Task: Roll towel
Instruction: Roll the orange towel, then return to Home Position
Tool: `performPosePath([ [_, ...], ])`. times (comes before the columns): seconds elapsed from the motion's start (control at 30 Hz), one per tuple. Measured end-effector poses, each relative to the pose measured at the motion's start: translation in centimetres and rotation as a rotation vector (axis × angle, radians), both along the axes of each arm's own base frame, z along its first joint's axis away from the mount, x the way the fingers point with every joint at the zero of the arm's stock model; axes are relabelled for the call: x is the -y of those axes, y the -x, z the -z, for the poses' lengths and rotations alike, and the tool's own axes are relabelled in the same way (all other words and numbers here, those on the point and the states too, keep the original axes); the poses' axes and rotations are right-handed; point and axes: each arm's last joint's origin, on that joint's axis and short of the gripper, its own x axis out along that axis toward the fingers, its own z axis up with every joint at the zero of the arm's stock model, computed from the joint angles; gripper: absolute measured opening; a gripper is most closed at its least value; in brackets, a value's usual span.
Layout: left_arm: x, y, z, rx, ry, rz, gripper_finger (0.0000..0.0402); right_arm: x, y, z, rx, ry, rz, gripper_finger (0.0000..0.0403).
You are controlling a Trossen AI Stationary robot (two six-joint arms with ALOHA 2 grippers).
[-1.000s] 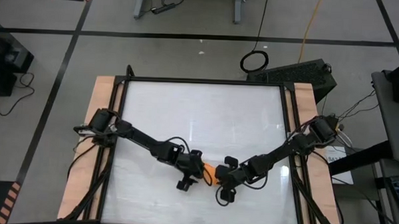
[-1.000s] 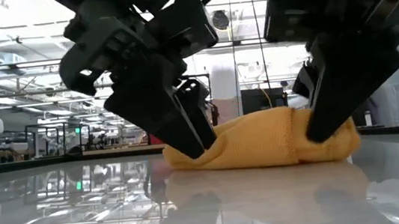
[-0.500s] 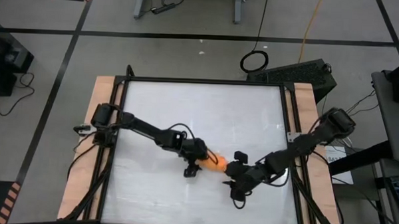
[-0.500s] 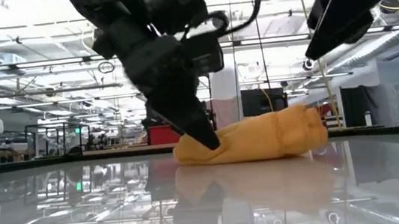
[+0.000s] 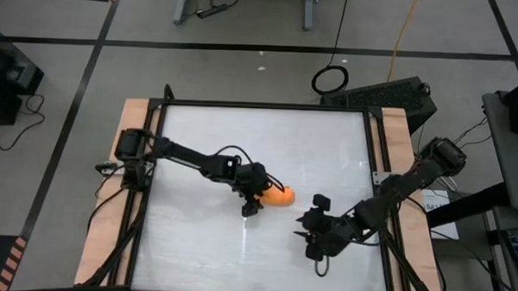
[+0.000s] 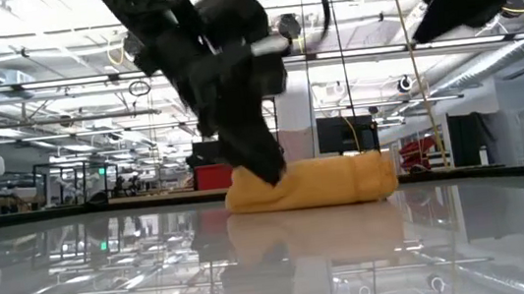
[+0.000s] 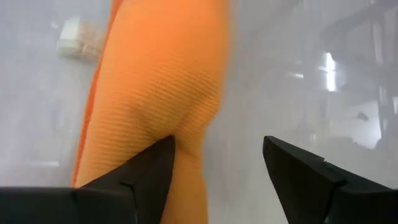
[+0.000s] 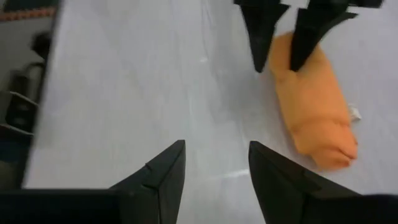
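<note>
While the left arm stretches low across the white table [image 5: 199,126], its gripper [image 5: 255,197] sets spread fingers [image 7: 146,168] against the rolled bright orange fabric towel [image 5: 279,196] near the table's middle. Further right, the right gripper [image 5: 316,238] hovers nearby, fingers parted, holding nothing.

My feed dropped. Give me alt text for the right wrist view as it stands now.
A small bright orange fabric towel, bundled into a roll, lies on the white tabletop, with the left pincer open, its two dark fingers coming down at one end of the roll. The right pincer is open and empty, apart from the towel.
</note>
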Motion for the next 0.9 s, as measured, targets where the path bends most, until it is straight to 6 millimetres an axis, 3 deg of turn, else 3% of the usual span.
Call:
performPosePath([
  [0.23, 0.1, 2.0, -6.8, 0.159, -0.047, 0.016, 0.0254, 1.1, 2.9, -3.8, 0.119, 0.089, 0.008, 0.0166],
  [0.43, 0.2, 5.9, -12.4, 0.234, -0.212, -0.007, 0.0253, 4.2, 6.4, -7.7, 0.189, 0.106, 0.005, 0.0166],
  [0.6, 0.8, 9.1, -15.8, 0.295, -0.342, -0.053, 0.0239, 7.1, 9.7, -10.5, 0.292, 0.101, 0.042, 0.0166],
  [0.73, 1.0, 11.8, -17.0, 0.349, -0.394, -0.101, 0.0220, 9.0, 11.9, -11.9, 0.363, 0.099, 0.058, 0.0166],
  [0.9, 1.1, 15.1, -16.3, 0.376, -0.357, -0.157, 0.0199, 10.9, 14.1, -12.2, 0.414, 0.090, 0.090, 0.0166],
])
